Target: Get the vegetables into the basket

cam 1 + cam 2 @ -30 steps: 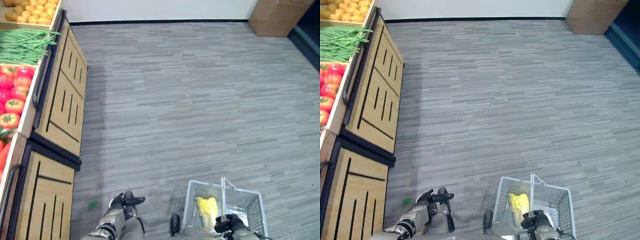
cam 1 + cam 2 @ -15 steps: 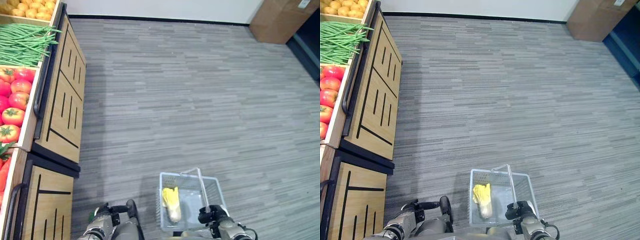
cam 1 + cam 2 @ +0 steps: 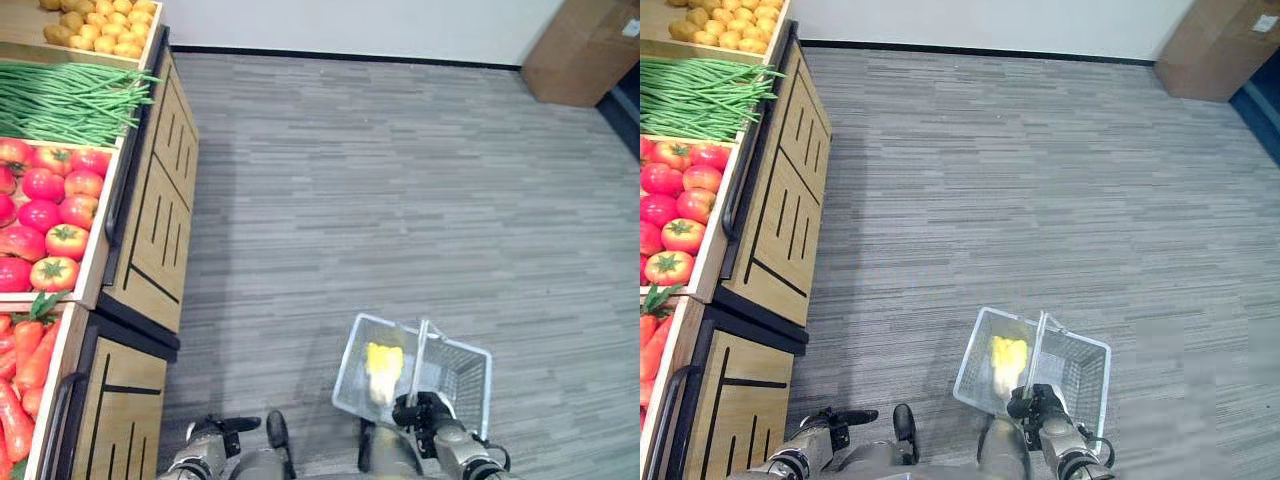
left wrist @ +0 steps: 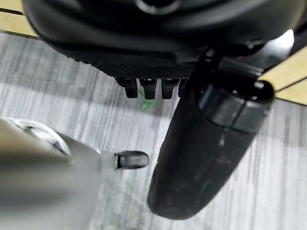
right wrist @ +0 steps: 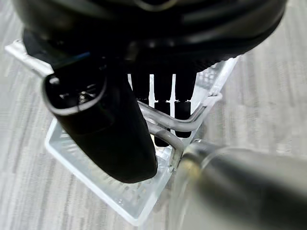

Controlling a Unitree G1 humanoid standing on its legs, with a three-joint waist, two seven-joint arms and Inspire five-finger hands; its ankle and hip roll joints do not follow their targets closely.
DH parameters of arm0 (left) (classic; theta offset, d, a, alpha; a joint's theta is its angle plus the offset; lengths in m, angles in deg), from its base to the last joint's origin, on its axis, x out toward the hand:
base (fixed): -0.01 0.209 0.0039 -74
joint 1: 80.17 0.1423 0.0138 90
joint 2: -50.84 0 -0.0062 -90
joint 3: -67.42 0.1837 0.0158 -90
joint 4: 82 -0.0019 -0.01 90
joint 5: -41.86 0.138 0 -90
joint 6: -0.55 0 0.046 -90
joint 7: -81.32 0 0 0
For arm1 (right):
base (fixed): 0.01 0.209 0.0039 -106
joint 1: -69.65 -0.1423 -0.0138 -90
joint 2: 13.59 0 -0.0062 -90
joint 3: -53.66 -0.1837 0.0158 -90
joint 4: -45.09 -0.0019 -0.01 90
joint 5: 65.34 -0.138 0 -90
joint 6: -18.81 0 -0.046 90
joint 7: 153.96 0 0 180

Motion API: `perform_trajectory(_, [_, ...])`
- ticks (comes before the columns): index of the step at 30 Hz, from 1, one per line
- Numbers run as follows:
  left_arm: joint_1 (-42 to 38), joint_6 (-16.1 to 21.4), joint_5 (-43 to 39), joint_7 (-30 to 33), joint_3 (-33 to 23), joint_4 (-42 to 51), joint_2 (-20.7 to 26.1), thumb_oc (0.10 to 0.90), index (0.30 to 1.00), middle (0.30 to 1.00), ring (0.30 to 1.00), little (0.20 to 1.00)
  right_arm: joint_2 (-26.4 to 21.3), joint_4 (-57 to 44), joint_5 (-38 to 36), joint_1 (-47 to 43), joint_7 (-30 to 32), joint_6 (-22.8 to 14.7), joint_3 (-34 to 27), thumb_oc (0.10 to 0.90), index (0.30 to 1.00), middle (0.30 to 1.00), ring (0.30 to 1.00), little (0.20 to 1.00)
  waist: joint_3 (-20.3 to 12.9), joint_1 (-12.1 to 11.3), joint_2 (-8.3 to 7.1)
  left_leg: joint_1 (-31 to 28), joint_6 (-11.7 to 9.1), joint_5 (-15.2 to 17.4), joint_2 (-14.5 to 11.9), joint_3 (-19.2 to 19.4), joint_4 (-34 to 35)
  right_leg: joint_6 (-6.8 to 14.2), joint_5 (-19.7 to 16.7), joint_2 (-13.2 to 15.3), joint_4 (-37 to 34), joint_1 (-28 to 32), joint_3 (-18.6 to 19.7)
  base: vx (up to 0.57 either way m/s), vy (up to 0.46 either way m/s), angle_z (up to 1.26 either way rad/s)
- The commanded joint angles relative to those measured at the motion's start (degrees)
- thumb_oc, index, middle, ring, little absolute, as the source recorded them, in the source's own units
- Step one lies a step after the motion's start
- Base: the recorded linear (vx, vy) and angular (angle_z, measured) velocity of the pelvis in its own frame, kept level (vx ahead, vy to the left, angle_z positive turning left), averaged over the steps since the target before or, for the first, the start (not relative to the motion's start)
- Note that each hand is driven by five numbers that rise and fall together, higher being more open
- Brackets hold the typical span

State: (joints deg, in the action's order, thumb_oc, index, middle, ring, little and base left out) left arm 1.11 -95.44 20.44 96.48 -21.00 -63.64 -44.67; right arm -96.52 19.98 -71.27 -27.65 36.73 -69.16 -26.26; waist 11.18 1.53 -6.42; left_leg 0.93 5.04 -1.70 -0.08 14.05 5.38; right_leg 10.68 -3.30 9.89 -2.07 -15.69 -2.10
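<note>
A light grey plastic basket point(image 3: 462, 378) hangs low in front of me, just above the grey floor. A yellow-leaved cabbage point(image 3: 382, 362) lies inside it. My right hand point(image 3: 420, 412) is shut on the basket's metal handle point(image 5: 192, 125), with the fingers curled round the bar. My left hand point(image 3: 222, 428) is at the lower left beside the produce stand, fingers relaxed and holding nothing. The stand on my left carries green beans point(image 3: 65, 100), red tomatoes point(image 3: 50, 200), and carrots point(image 3: 20, 370).
The wooden produce stand point(image 3: 155, 220) runs along the left, with small yellow produce point(image 3: 100, 20) at its far end. A cardboard box point(image 3: 585, 50) stands at the far right by the wall. A green scrap point(image 4: 144, 103) lies on the floor.
The camera has turned toward the stand, so more tomatoes and the carrots show. My right hand still carries the basket with the cabbage. My left hand sits lower in view.
</note>
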Motion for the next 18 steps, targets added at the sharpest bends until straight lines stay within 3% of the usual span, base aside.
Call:
perform_trajectory(1, [-2.1, 0.8, 2.2, 0.7, -1.0, 0.6, -0.1, 0.9, 1.0, 1.0, 1.0, 1.0, -3.1, 3.3, -0.1, 4.5, 1.2, 2.4, 1.4, 0.4, 0.3, 0.3, 0.3, 0.3, 4.2, 2.0, -0.56, -5.4, -6.1, 4.3, -0.2, -3.4, -0.4, 2.2, -7.4, -2.9, 1.3, -0.7, 3.0, 0.25, -0.051, 1.02])
perform_trajectory(6, [-1.9, 0.8, 1.8, 0.5, -0.4, 0.2, -1.2, 0.9, 1.0, 1.0, 1.0, 1.0, -3.7, 5.2, 0.1, 5.4, 0.7, 2.4, 1.7, 0.4, 0.3, 0.3, 0.3, 0.3, 3.1, 2.6, -0.31, -6.6, -6.0, 5.1, 0.4, -7.7, -0.4, 0.6, -6.6, -4.8, 3.2, 1.2, 6.0, 0.11, -0.087, 0.83])
perform_trajectory(18, [-3.1, 0.9, -1.0, 0.7, 0.7, 0.1, -2.3, 0.9, 1.0, 1.0, 1.0, 1.0, -5.0, 4.7, 0.0, 3.2, 1.6, 1.9, 3.2, 0.4, 0.3, 0.3, 0.3, 0.3, 1.9, 1.7, -0.49, -3.5, -7.6, 3.3, -2.2, -11.9, -0.4, -1.5, -5.0, -5.2, 2.2, 1.9, 1.9, 0.02, -0.069, 0.23])
